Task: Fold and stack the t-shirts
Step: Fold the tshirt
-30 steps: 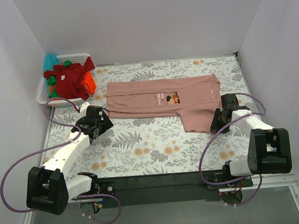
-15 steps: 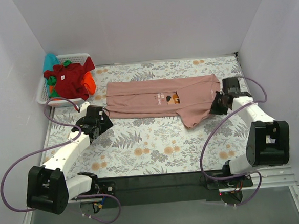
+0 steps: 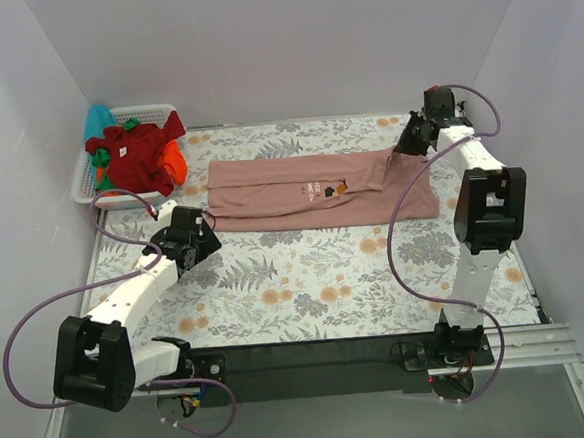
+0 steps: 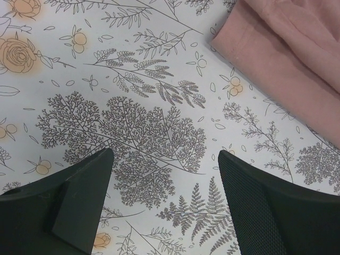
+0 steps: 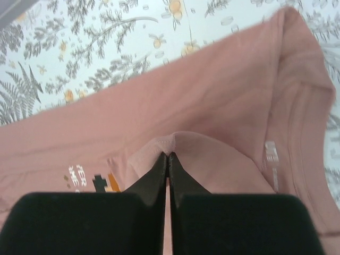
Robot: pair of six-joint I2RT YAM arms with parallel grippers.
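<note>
The dusty-pink t-shirt lies spread across the far half of the table, its chest print partly covered by a folded-over flap. My right gripper is at the shirt's far right corner, shut on a pinched hem of the pink t-shirt; in the right wrist view my right gripper has its jaws pressed together on the fold. My left gripper hovers open just off the shirt's near left corner. In the left wrist view my left gripper has only tablecloth between its fingers, with the pink t-shirt at upper right.
A white slatted basket at the far left corner holds a dark red tee, an orange one and a teal one. The floral tablecloth covers the table; walls close in on three sides.
My right gripper shut on the shirt's near right part and carried it from the near right up to the far right corner, folding that flap over. The left arm stayed put.
</note>
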